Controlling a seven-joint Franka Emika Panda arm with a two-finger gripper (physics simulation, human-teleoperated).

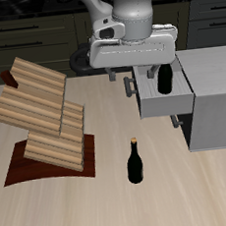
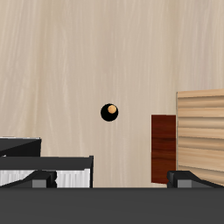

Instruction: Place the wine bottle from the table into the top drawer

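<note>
The wine bottle (image 1: 135, 162) stands upright on the table (image 1: 104, 200); the wrist view shows it from above, tan-gold cap in the middle (image 2: 109, 111). The top drawer (image 1: 168, 101) is pulled open from the grey cabinet (image 1: 214, 99), its dark bar handle (image 1: 131, 85) on its front. A look-alike dark bottle (image 1: 165, 79) stands inside it. My gripper (image 1: 121, 73) hangs high above the table next to the drawer's front, farther back than the table's bottle. Its fingers (image 2: 39, 180) stand wide apart with nothing between them. The drawer's edge also shows in the wrist view (image 2: 44, 164).
A stacked slanted wooden rack (image 1: 41, 118) on a dark brown base (image 1: 42, 170) stands beside the bottle, away from the cabinet; it also shows in the wrist view (image 2: 201, 131). Dark kitchen cabinets run behind the table.
</note>
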